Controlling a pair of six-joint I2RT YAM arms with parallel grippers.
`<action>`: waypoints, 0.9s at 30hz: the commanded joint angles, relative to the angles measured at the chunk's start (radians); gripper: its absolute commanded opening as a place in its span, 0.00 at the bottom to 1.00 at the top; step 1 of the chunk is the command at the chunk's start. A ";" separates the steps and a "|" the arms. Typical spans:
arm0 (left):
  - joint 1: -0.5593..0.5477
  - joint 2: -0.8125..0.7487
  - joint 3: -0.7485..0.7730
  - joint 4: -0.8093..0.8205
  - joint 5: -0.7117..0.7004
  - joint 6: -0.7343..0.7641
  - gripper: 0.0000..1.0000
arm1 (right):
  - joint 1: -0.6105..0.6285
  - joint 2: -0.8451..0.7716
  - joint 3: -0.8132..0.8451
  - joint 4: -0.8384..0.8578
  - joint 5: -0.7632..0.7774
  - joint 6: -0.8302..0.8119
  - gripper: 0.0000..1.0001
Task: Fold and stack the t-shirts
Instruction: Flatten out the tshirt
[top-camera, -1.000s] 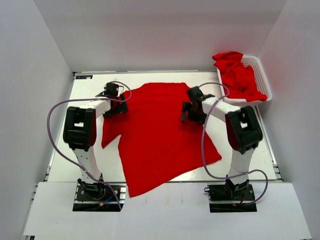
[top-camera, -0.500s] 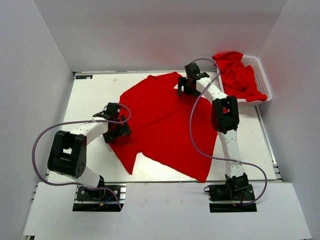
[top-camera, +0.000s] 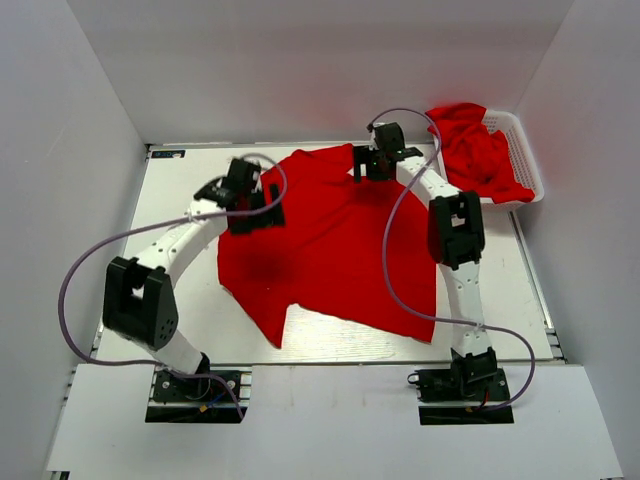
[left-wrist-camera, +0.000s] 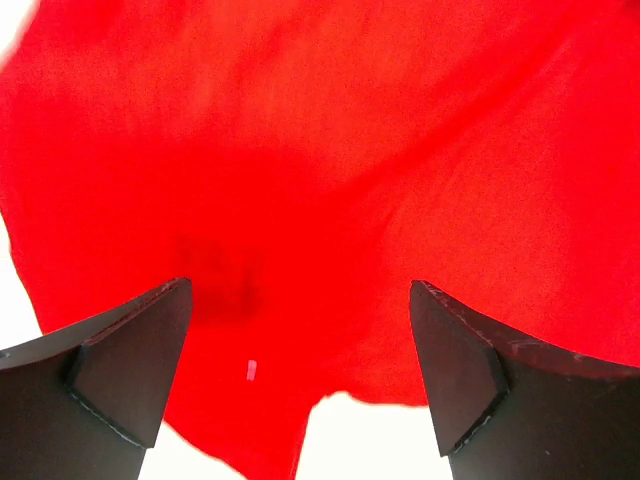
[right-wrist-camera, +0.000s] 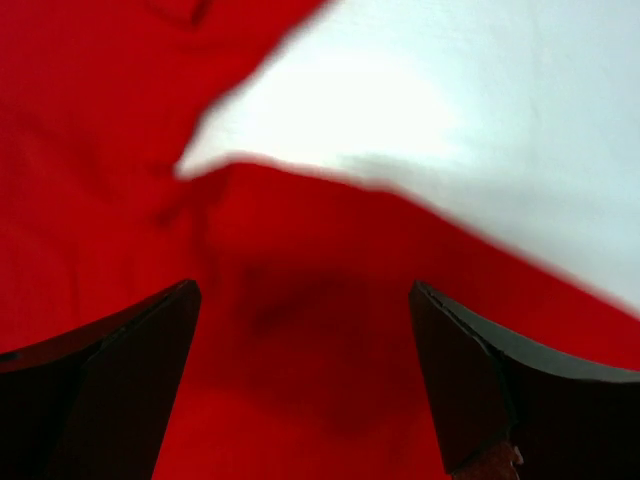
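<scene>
Left wrist view, left fingers spread wide over red t-shirt (nothing gripped), right fingers likewise wide

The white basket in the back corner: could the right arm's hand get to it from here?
Probably yes. The right hand hangs open over the far edge of the spread t-shirt, and no object stands between it and the basket.

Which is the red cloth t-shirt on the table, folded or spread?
Spread: the red cloth t-shirt lies opened out across the white table.
</scene>
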 joint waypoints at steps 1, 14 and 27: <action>0.017 0.082 0.176 0.019 -0.092 0.058 1.00 | -0.001 -0.217 -0.114 -0.004 0.086 0.032 0.90; 0.026 0.786 0.881 0.016 -0.220 0.265 1.00 | -0.001 -0.682 -0.819 -0.120 0.238 0.383 0.90; 0.098 0.826 0.694 -0.039 -0.375 0.095 1.00 | -0.009 -0.494 -0.731 -0.151 0.315 0.365 0.90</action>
